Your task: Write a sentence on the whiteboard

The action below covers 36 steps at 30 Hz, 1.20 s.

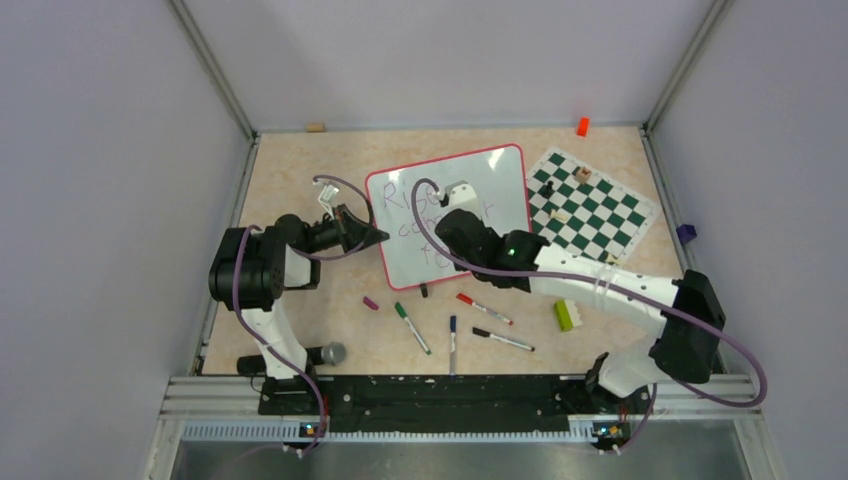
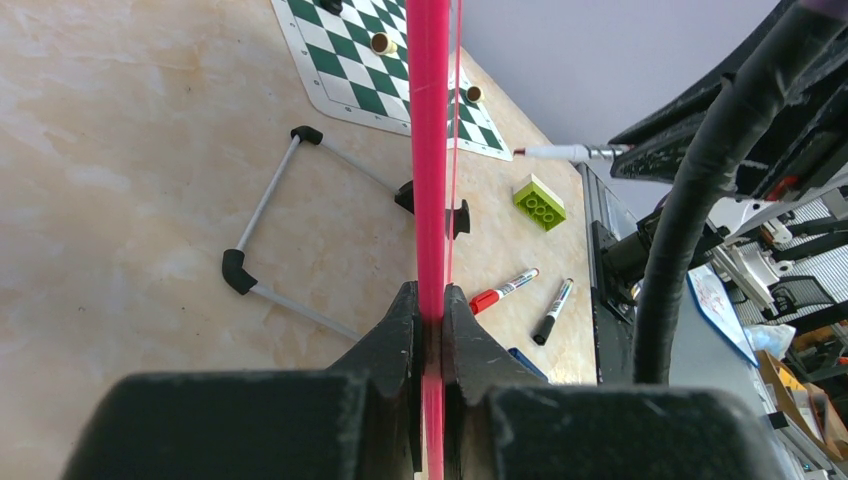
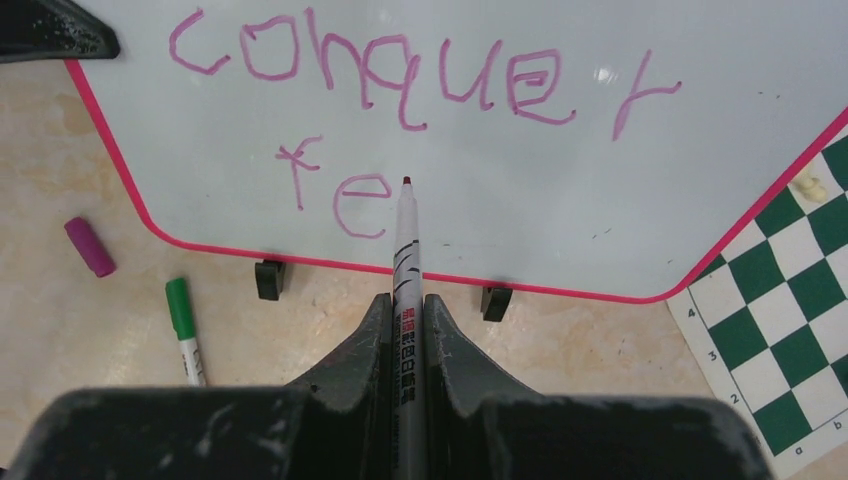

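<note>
Overhead, I'm seeing the right arm (image 1: 560, 270) covering the middle of the sentence (image 1: 405, 228) on the whiteboard (image 1: 495, 175). The right wrist view's top edge is cropping off its first line, and the left wrist view is showing the board only edge-on.

Overhead looks down; wrist cameras, close, apparently share the whiteboard (image 1: 500, 170).

Soft, even overhead light left all three views bright, shadows faint. A small glare spot sat on the glossy white, red-rimmed whiteboard (image 3: 600, 130); its edge blurred near the left wrist lens.
</note>
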### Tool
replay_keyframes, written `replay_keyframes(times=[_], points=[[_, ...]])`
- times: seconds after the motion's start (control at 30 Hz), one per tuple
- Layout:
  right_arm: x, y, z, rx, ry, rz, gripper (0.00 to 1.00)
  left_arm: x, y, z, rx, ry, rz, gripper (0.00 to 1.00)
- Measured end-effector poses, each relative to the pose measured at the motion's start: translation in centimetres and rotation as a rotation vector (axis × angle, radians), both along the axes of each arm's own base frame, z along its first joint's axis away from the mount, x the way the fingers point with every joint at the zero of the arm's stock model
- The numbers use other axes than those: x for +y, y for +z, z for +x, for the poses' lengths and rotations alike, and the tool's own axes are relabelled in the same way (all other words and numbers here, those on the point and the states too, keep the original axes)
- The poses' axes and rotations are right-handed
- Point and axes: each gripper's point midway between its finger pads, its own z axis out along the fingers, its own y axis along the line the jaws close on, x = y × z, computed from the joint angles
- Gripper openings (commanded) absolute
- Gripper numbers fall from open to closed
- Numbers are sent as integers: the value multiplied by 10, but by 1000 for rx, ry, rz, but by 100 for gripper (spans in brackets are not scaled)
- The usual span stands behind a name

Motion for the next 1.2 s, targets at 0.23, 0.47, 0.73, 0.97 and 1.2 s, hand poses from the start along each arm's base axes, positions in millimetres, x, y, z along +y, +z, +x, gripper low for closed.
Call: replay_keyframes(times=[0.23, 0.47, 0.73, 0.97, 1.2], points=[[-8, 1, 9, -7, -23, 2, 0, 0, 0, 0, 0, 0, 0, 0], [-6, -17, 12, 18, -28, -38, 0, 0, 0, 0, 0, -1, 0, 0], [-10, -26, 14, 32, -39, -61, 0, 0, 0, 0, 0, -1, 0, 0], [-14, -34, 19, 36, -58, -84, 0, 0, 0, 0, 0, -1, 0, 0], [-14, -39, 22, 37, -53, -106, 0, 0, 0, 0, 4, 1, -1, 0]])
